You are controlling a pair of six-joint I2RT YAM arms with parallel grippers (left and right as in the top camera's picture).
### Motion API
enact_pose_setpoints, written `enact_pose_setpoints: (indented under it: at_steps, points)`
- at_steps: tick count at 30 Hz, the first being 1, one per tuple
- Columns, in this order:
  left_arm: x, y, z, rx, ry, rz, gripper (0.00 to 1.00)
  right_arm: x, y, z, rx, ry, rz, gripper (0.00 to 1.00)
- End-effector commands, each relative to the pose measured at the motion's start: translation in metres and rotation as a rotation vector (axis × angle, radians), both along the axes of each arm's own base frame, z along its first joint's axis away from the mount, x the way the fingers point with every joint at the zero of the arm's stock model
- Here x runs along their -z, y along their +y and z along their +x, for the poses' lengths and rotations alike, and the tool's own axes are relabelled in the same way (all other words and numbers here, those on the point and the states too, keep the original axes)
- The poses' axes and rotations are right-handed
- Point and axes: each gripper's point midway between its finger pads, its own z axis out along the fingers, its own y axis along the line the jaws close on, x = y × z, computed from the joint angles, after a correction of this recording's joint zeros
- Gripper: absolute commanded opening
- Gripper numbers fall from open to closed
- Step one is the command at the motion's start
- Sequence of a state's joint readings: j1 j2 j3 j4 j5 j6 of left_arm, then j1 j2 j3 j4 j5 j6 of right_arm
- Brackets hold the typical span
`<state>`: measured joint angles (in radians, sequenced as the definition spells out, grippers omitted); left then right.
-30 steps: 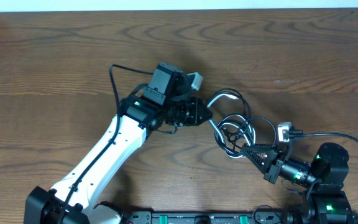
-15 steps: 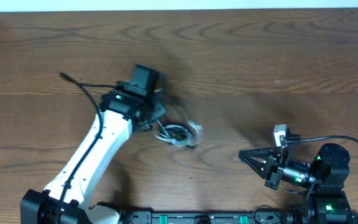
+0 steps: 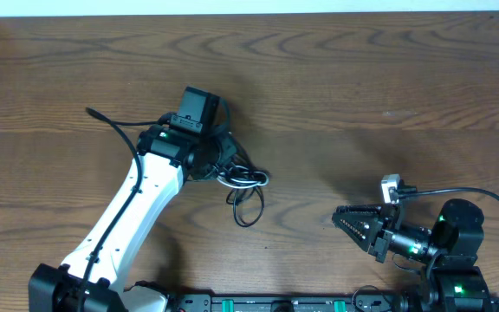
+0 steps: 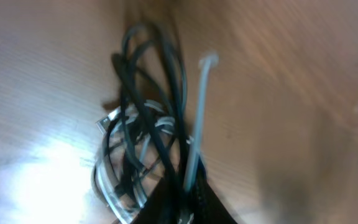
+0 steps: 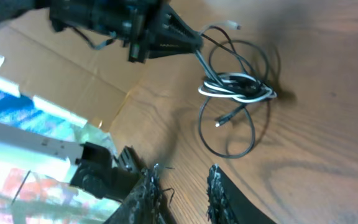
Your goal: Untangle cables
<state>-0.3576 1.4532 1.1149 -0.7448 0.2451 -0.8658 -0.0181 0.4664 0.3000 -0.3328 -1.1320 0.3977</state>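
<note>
The cables (image 3: 243,180), a small bunch of black and white cords, lie left of the table's middle, with a black loop (image 3: 248,211) trailing toward the front. My left gripper (image 3: 223,172) is shut on the bunch's left side. In the left wrist view the cables (image 4: 145,124) fan out from the closed left gripper (image 4: 188,202), a pale plug (image 4: 207,61) sticking up. My right gripper (image 3: 340,217) stands open and empty, well to the right of the bunch. The right wrist view shows the right gripper (image 5: 180,183) with its jaws apart over bare wood, the cables (image 5: 238,87) ahead of it.
A cardboard sheet (image 5: 73,68) lies beyond the table's left edge. The right arm's thick black wire (image 3: 475,192) arcs over its base at the front right. The left arm's white link (image 3: 137,217) slants across the front left.
My right gripper let go of the cables and opened. The left arm dragged the bunch leftward, away from it, and a black loop has dropped out toward the front.
</note>
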Motion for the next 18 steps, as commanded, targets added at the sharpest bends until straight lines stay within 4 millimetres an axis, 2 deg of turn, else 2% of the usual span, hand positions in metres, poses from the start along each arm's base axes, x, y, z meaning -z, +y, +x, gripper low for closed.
enact_pose_setpoints:
  at_steps: [1,3,5,6,8,11,15,18]
  points:
    - [-0.004,-0.023,-0.006,0.105,-0.010,-0.049,0.40,0.003,-0.005,0.007,0.055,0.005,-0.035,0.27]
    - [-0.001,-0.018,-0.004,0.095,-0.034,0.010,0.61,0.008,-0.007,0.007,0.072,0.030,-0.046,0.30]
    - [0.001,-0.010,-0.001,0.078,-0.049,0.072,0.77,0.013,-0.009,0.008,0.088,0.054,-0.056,0.35]
    - [0.001,-0.010,-0.002,0.078,-0.048,0.076,0.80,0.015,-0.010,0.008,0.100,0.065,-0.063,0.37]
    - [0.003,-0.009,-0.005,0.072,-0.031,0.076,0.82,0.021,-0.013,0.011,0.128,0.086,-0.082,0.40]
    - [0.010,-0.001,-0.023,-0.015,0.076,0.084,0.88,0.031,-0.019,0.013,0.176,0.125,-0.115,0.43]
    - [0.016,0.008,-0.043,-0.142,0.193,0.091,0.89,0.036,-0.022,0.015,0.201,0.140,-0.133,0.46]
    - [0.019,0.012,-0.050,-0.264,0.256,0.082,0.90,0.038,-0.023,0.015,0.209,0.147,-0.139,0.47]
